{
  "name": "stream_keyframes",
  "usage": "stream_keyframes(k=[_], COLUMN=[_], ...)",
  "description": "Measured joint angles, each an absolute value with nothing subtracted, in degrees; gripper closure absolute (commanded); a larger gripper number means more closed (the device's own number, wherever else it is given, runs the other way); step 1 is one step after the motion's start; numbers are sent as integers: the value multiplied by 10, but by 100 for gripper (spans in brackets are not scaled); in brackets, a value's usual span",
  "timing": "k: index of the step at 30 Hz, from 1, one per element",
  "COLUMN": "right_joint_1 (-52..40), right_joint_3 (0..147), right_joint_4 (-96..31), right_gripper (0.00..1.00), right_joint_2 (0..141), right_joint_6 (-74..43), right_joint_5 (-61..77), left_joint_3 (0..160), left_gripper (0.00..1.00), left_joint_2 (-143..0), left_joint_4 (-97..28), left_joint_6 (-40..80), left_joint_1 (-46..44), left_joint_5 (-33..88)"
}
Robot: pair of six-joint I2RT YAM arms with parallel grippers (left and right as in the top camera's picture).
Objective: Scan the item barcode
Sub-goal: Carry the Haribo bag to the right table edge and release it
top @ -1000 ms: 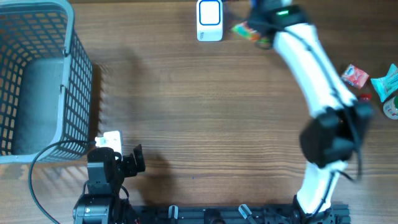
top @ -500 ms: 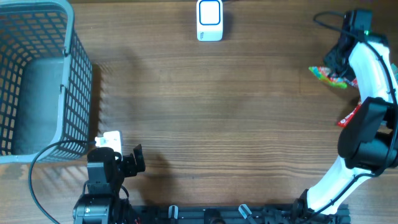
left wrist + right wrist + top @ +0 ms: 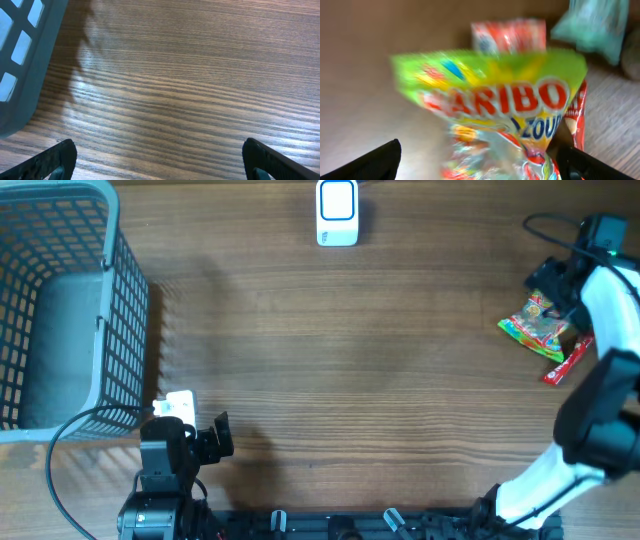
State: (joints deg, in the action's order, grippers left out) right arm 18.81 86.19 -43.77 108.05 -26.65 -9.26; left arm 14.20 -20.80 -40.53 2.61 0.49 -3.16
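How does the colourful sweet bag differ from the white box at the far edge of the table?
The sweet bag is crinkly, green, yellow and red, with Haribo lettering. The white box is boxy and plain, with a blue-outlined window. The sweet bag lies askew near the right side, beside a red packet, while the white box sits squarely on its own, midway along the far edge. Both rest on the wooden table.

The table [image 3: 350,380] is grained wood with a soft sheen; the upper-left basket [image 3: 120,310] — matt grey plastic; the sweet bag [image 3: 538,325] at right — glossy crinkled film.
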Motion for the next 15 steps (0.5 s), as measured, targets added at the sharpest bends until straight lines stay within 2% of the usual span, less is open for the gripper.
stream_keyframes(k=[3, 8, 11, 15], right_joint_1=[188, 188, 188, 188], right_joint_3=[877, 906, 912, 914], right_joint_4=[-401, -253, -177, -167], right_gripper=[0, 0, 0, 0], right_joint_2=[983, 773, 696, 646], right_joint_6=[-267, -274, -294, -296], right_joint_5=[-69, -49, -49, -47], left_joint_3=[142, 142, 142, 142], left_gripper=[0, 0, 0, 0], left_joint_2=[-208, -208, -208, -208], left_joint_4=[-405, -405, -405, -405], left_joint_6=[26, 26, 26, 26], left_joint_1=[5, 5, 5, 5], left_joint_5=[-32, -32, -32, -32])
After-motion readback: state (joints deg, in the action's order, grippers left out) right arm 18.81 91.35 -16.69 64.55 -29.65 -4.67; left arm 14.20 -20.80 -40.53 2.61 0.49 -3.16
